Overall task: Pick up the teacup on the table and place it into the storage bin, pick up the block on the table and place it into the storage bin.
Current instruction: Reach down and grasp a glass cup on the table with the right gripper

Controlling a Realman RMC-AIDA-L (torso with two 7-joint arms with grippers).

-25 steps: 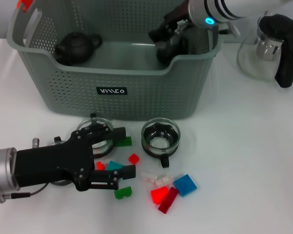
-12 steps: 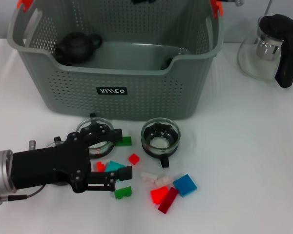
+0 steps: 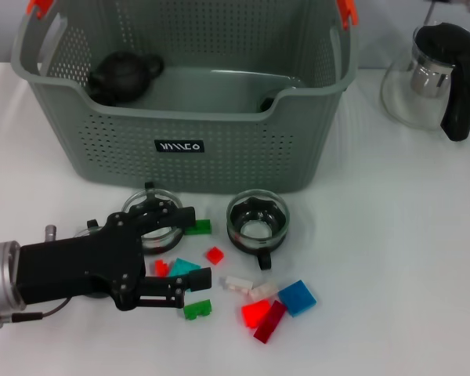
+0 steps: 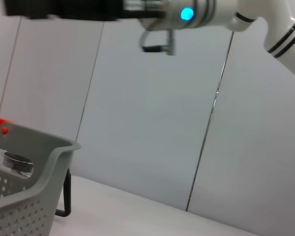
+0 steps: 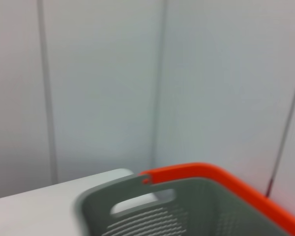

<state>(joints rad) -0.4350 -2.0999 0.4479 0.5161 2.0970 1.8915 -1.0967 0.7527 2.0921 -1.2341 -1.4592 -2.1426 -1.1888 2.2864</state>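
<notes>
Near the front left corner of the worktop (image 3: 399,235), the left gripper (image 3: 189,247) is held over the loose blocks, jaws spread around nothing. No block pickup is in hand; the left gripper stays idle. The teacup (image 3: 256,220) stands just before the storage bin (image 3: 219,137). The right gripper is in sight of the left wrist cam.

We get the head cam looking down on the table (image 3: 392,235) from close above. Both wrist cams face sideways toward the wall, and all three catch the storage bin (image 3: 219,149) rim.
</notes>
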